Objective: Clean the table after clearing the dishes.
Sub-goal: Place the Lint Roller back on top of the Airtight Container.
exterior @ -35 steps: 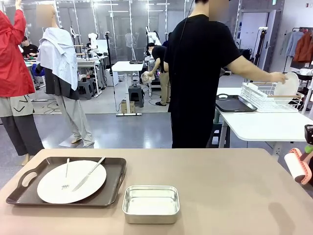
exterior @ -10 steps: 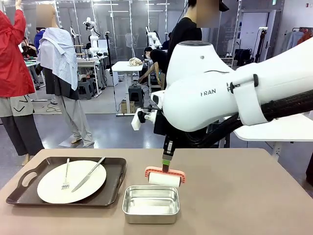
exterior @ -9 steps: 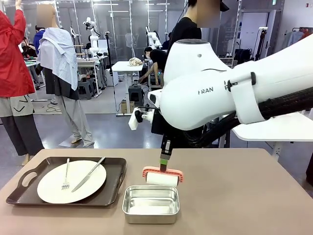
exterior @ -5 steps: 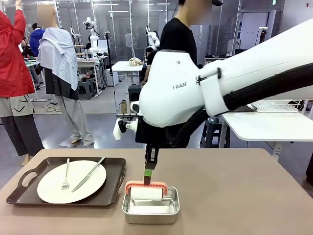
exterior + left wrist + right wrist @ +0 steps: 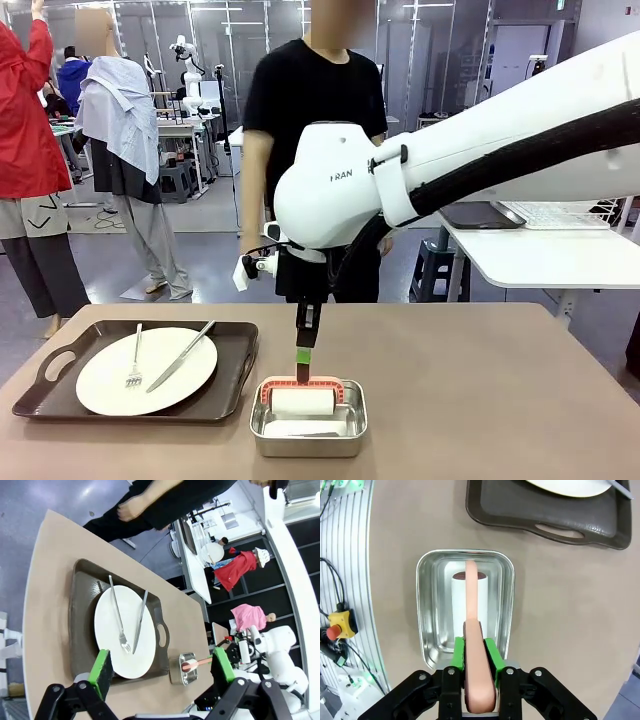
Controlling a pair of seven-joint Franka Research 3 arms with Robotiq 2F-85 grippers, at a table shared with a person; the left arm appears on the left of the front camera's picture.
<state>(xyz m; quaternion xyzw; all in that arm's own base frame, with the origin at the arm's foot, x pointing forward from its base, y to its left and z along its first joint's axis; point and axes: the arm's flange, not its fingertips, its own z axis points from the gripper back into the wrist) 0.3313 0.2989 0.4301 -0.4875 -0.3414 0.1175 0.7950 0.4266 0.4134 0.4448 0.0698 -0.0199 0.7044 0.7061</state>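
A: Well, we've got the right gripper point(image 5: 475, 652) clamped tight on the pink handle of the roller point(image 5: 302, 402), and its white roll sits down inside the steel pan point(image 5: 427, 630).
B: So we read this as the loading step, readying the roller before any wiping. The table point(image 5: 480, 400) shows open tan surface on our right.
A: On our left, though, one plate point(image 5: 100, 385) with fork point(image 5: 135, 360) and knife point(image 5: 182, 355) sits on its dark tray point(image 5: 40, 395), just beside the pan. Not cleared yet.
B: And the left gripper point(image 5: 161, 666) hangs off to the side, facing that tray, fingers spread wide, holding nothing.
A: Next we'd want the roller lifted clear of the pan rim, then laid flat on open tabletop, away from the tray.
B: Agreed, and the person point(image 5: 310, 110) stands at the far edge, so we'd mind that side.
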